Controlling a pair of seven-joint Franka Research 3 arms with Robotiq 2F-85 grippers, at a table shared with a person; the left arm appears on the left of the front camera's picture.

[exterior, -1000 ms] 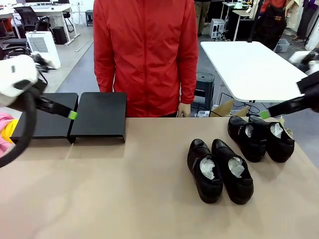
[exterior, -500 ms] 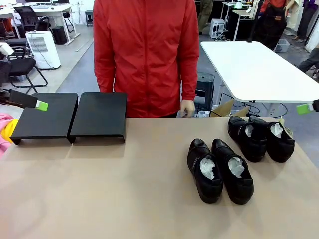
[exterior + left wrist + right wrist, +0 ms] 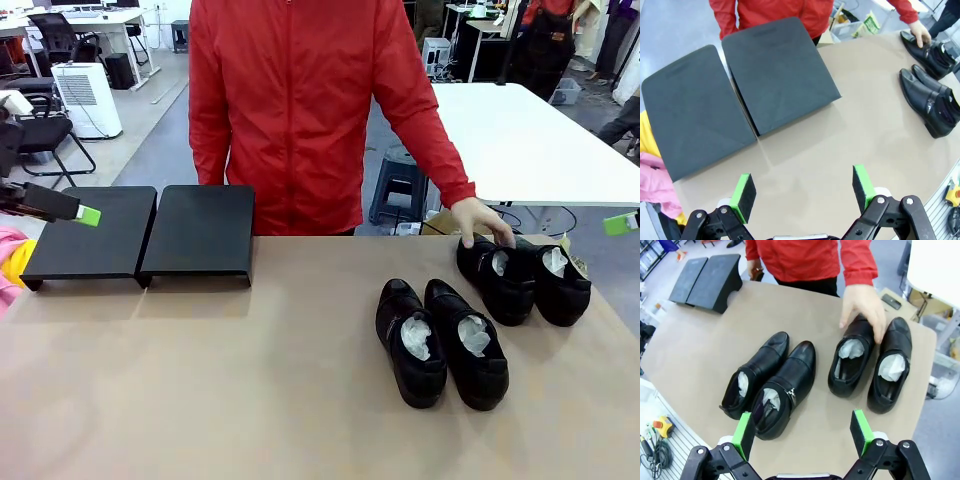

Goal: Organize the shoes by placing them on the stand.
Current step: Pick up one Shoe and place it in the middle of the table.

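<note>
Shoes (image 3: 452,312), glossy black leather, white paper stuffing (image 3: 416,337), two pairs on table (image 3: 250,390)

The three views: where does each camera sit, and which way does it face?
Front view: on the robot's side, facing across the table at the person; green fingertips at both edges.
Left wrist view: on the left arm, looking down past the left gripper at the stand.
Right wrist view: on the right arm, past the right gripper at the shoes.
Wrist views share the person's hand on a shoe.
</note>
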